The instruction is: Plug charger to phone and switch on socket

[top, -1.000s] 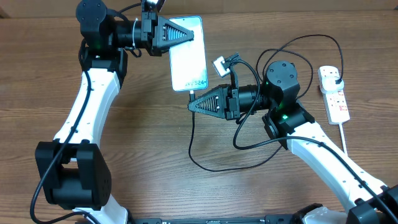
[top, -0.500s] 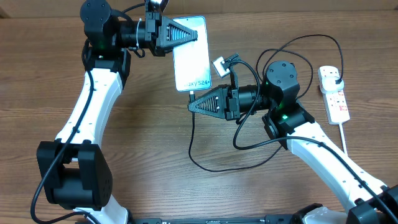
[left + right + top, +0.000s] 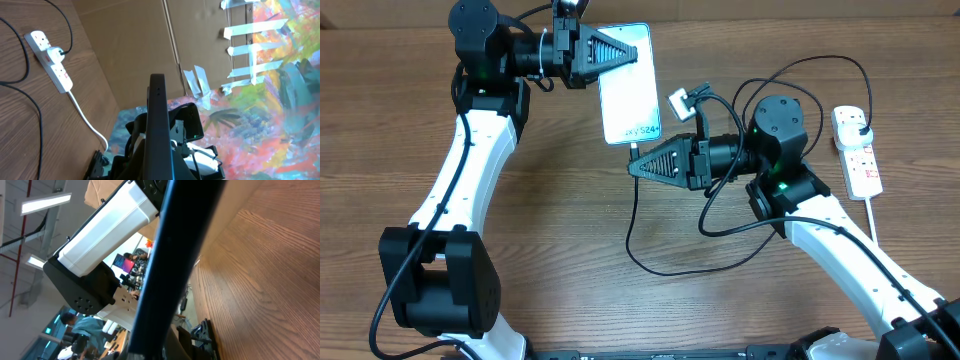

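Note:
The phone, light blue screen up, is held off the table at the back. My left gripper is shut on its upper part. In the left wrist view the phone shows edge-on as a dark bar. The charger is a thin black cable whose tip meets the phone's lower edge. My right gripper is shut on the charger just below that edge. I cannot tell whether the tip is seated. The cable loops over the table to a white plug in the white socket at the right.
The socket's thick white cord runs toward the front right. The right arm's own wiring arches above its wrist. The left wrist view shows the socket on the wooden table. A colourful backdrop fills the rest of that view.
The left gripper and the phone have shifted slightly right. The right gripper with the charger tip has edged right and up toward the phone's lower edge.

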Controlling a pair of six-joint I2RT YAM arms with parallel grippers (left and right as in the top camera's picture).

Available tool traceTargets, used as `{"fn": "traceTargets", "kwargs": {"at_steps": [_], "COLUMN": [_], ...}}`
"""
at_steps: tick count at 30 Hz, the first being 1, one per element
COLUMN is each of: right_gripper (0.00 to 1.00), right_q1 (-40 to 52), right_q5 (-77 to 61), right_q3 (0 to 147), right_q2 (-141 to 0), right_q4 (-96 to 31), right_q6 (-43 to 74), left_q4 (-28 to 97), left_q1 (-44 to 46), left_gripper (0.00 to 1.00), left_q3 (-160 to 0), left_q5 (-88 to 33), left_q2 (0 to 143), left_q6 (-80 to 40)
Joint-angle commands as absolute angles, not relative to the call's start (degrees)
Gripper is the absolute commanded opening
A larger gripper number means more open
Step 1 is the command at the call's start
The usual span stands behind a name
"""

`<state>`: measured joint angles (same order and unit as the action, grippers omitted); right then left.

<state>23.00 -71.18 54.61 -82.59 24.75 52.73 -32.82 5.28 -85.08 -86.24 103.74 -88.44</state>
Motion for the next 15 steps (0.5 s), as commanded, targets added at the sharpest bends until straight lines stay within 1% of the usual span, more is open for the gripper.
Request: {"fn": "traceTargets", "kwargs": {"at_steps": [1,9,15], "right_gripper": [0.04,0.04,0.04], "right_q1": [22.0,22.0,22.0], "right_q5": [-69.1,-70.7,-70.7], "right_q3": [54.7,54.7,54.7], "right_q2": [-82.7,-82.6,-82.7], "right_q4": [25.3,29.2,29.5], "right_q6": [53.2,55.2,55.5], "left_q4": [-33.3,-33.3,-33.3], "left_q1": [5.7,5.7,5.7], "left_gripper": [0.04,0.04,0.04], "left_q3": [-85.8,-85.8,-85.8], "left_q5": [-88.2,-88.2,-88.2], "left_q2": [103.8,103.8,103.8], "left_q6": [-89.4,-88.7,-88.7]}}
